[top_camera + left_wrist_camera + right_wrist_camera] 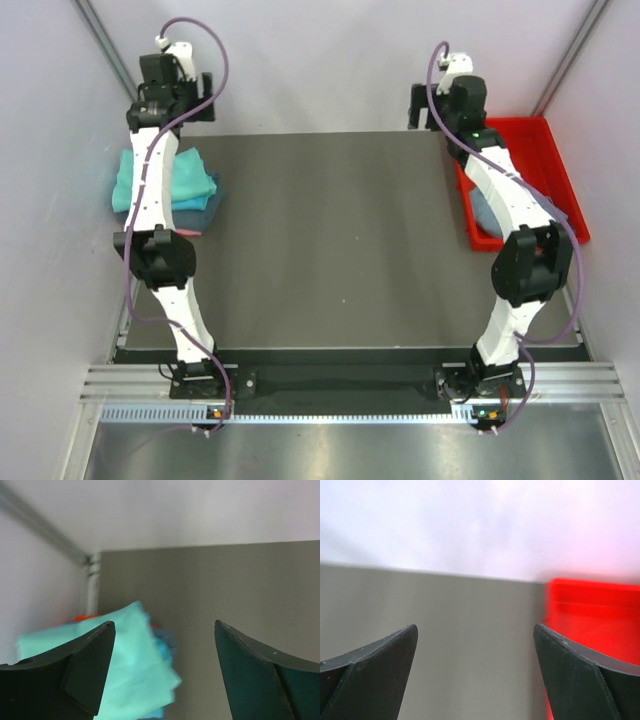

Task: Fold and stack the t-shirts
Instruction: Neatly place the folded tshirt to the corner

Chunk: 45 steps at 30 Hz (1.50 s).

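Shows the left fingers (85,672) spread wide with nothing between them, raised over the far left part of the surface (320,250), close to the back wall. Shows the right fingers (580,680) spread just as wide and equally bare, raised over the far right part, just left of the red tray (545,150). Places a stack of folded shirts (185,180) at the left edge of the surface, partly hidden under the left arm: turquoise on top, teal and blue layers beneath, a sliver of pink at the near edge. Puts the top turquoise shirt (135,670) lower down behind the left-hand finger in the left wrist view. Finds one grey-blue shirt (487,212) bunched in the near part of the tray, largely hidden by the right arm.
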Each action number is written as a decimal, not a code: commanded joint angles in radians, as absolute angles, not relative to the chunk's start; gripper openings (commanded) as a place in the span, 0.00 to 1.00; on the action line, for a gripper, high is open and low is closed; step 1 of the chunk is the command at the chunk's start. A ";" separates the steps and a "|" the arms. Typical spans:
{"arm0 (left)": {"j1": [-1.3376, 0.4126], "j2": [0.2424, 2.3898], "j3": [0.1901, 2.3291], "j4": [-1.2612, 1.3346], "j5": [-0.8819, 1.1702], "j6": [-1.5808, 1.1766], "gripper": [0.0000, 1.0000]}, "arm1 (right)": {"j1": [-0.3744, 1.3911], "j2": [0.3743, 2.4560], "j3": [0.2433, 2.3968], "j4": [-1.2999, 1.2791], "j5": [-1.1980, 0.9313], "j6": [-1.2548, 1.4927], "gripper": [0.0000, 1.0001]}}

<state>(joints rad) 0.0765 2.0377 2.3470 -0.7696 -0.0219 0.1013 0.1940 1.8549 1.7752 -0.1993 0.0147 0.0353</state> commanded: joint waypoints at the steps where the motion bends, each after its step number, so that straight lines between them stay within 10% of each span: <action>1: 0.023 1.974 2.405 -0.699 0.158 0.019 0.86 | 0.198 1.752 1.792 -0.163 0.281 -0.072 1.00; 45: -0.163 1.989 2.233 -0.675 0.088 -0.040 0.85 | 0.224 1.646 1.752 -0.459 0.267 0.094 1.00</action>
